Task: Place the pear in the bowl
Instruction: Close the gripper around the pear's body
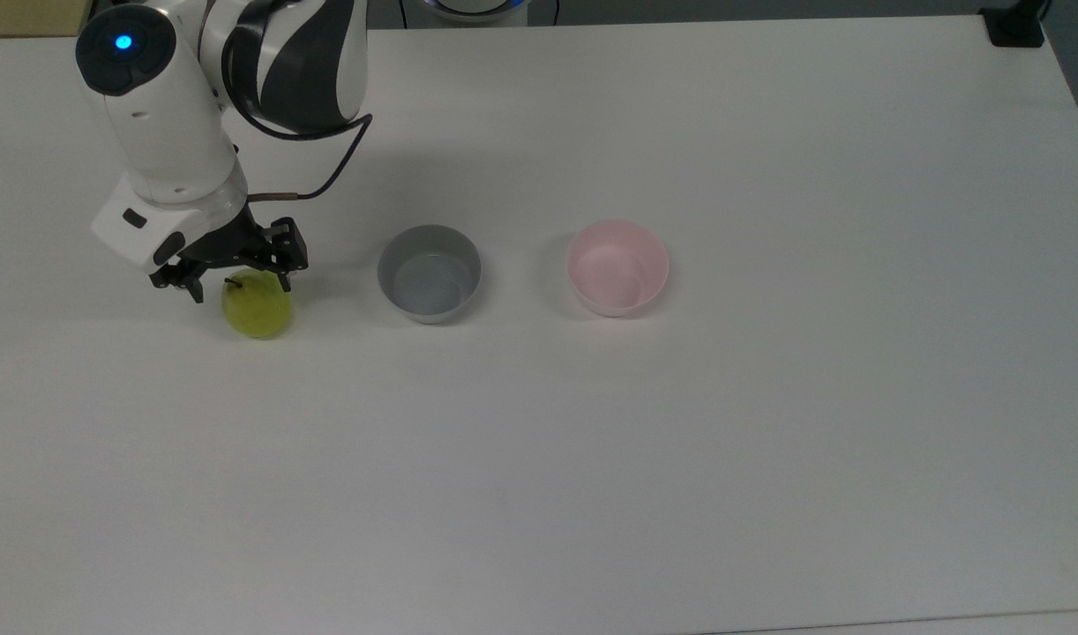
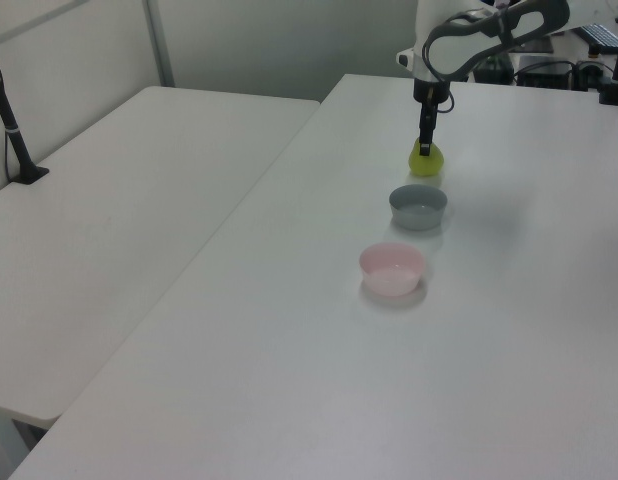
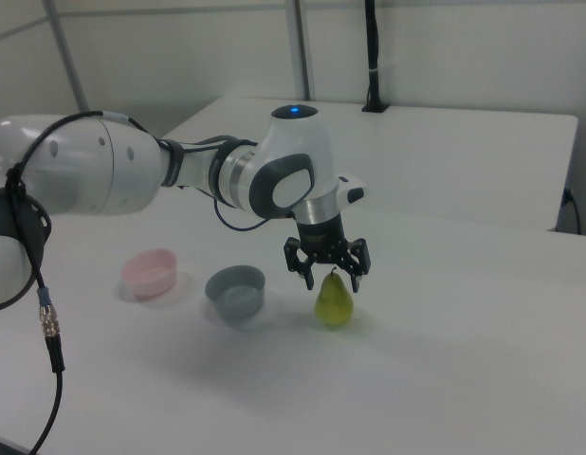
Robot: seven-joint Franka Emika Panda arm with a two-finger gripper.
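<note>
White table (image 1: 680, 459) carrying three things in a row, with the grey bowl (image 1: 430, 272) as landmark; the robot arm (image 3: 132, 175) reaches over the table from beyond the row; the bowl (image 1: 617, 267), pale pink, smooth-walled and empty, stands on the grey bowl's right in the top view, well apart from it; the pear (image 1: 258, 308) stands on the table on the grey bowl's left in the top view, about as far off, and so lies at the row's opposite end from the pink one. The gripper (image 3: 328, 274) hangs directly above the pear with its two fingers spread apart, one on each side of the stem and upper neck, nothing held; the pear lies straight below it, long axis upright, stem pointing up between the fingers, so a plain vertical descent is probably what the grasp calls for. The pear is yellow-green, smooth, broad-based, narrowing upward, with a short dark stem.
</note>
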